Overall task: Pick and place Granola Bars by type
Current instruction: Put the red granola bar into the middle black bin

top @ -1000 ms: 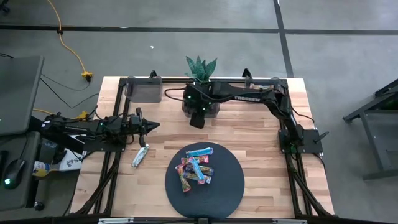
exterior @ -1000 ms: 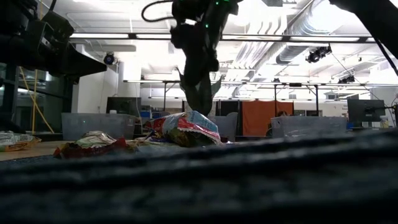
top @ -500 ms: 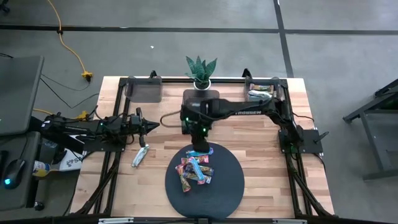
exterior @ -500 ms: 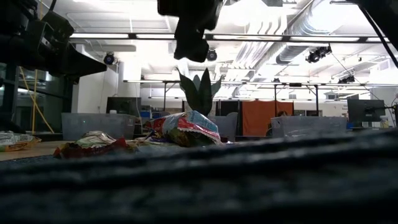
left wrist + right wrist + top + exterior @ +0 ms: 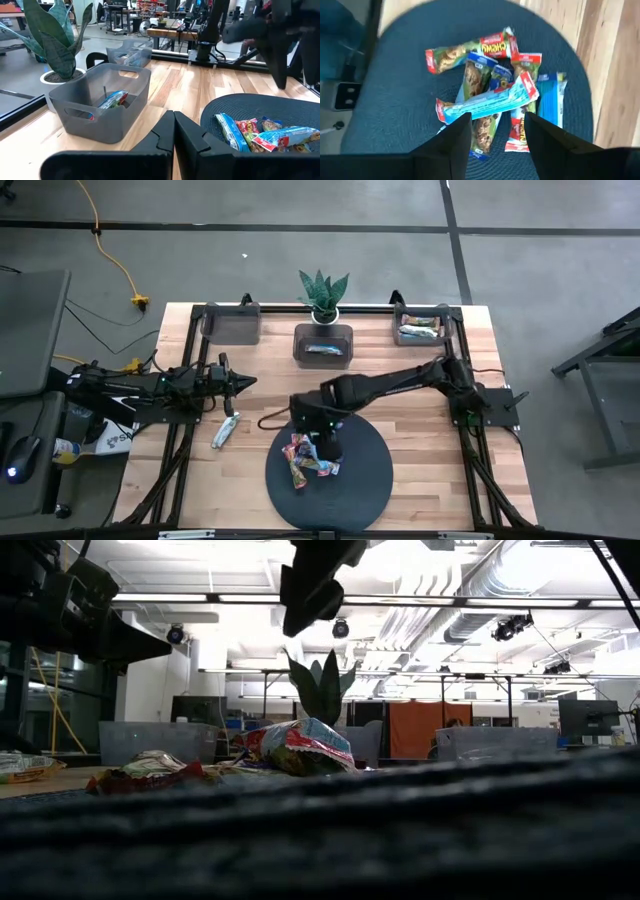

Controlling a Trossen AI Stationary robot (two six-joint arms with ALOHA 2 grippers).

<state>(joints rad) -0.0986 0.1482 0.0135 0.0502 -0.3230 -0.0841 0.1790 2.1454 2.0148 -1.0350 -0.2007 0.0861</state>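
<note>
granola bars (image 5: 490, 97): heaped on mat (image 5: 395, 105), frame centre. right end effector (image 5: 495, 131) spread above; best lowered squarely astride the top blue bar. left end effector (image 5: 174, 131) pressed together.

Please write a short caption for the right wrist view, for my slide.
Open right gripper above the pile of granola bars on the dark round mat.
</note>
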